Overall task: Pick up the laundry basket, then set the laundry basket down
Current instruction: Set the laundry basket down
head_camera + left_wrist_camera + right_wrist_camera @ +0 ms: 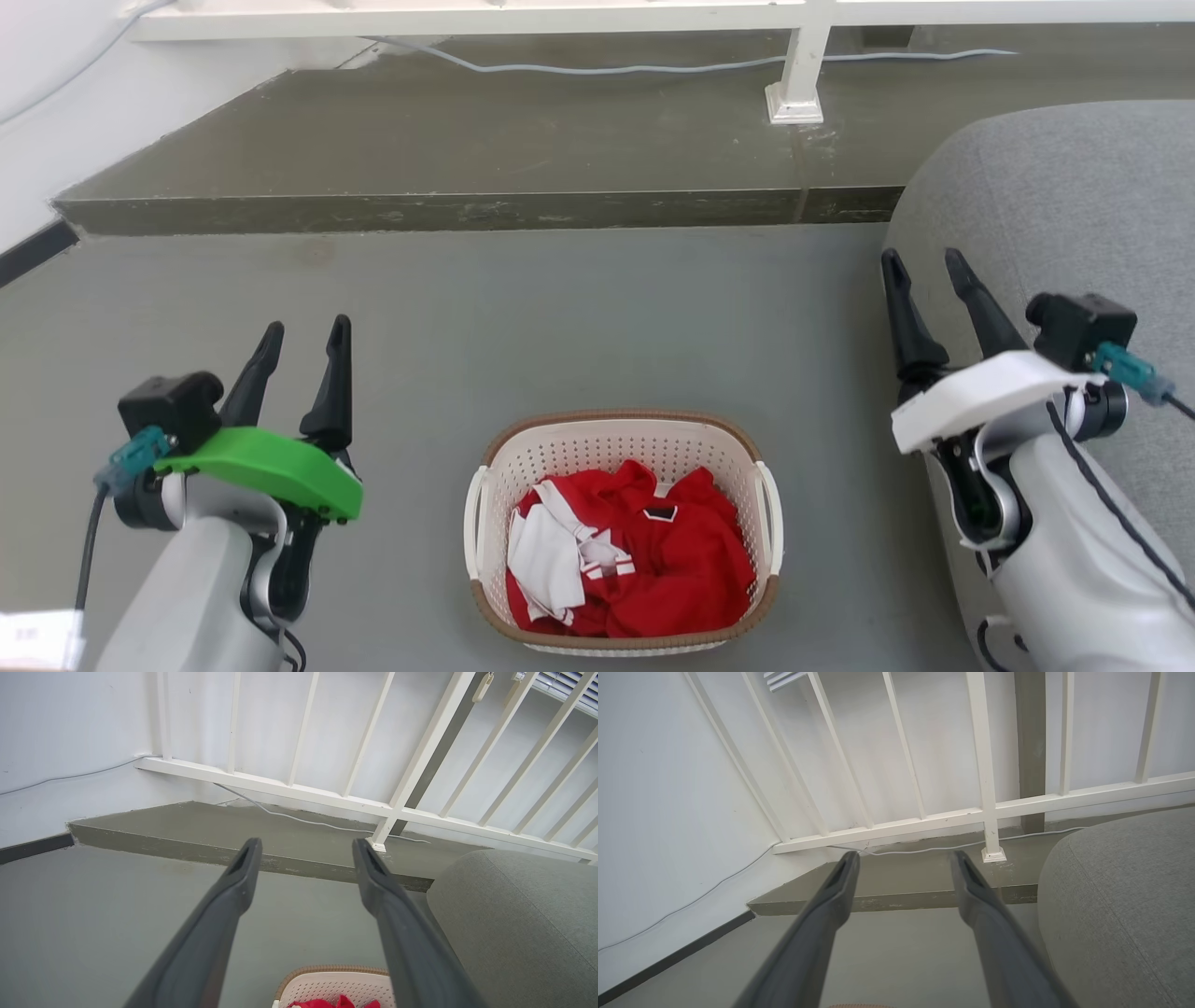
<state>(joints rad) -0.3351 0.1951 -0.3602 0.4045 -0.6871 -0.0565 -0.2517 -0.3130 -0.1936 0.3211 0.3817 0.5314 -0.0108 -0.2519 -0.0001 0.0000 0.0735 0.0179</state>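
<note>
Between our two arms, on the grey floor (pixel 560 308), sits the laundry basket (pixel 607 446), upright and resting flat, with a heap of red and white clothes (pixel 672 551) inside it. Our left gripper (pixel 308 325) hangs to the basket's left and our right gripper (pixel 922 254) to its right, beside the grey sofa (pixel 1055 187). Both are well apart from the basket and held up off the floor. Each has its two dark fingers (pixel 233 891) spread with a clear gap between them and nothing held; through that gap the wrist views show bare floor and the raised step (pixel 467 210) beyond. Neither white loop handle (pixel 477 523) is touched. We judge that the pick-up is not yet begun: both arms must come down and in to the handles, close on them and lift together, and only then can we set the basket down.
</note>
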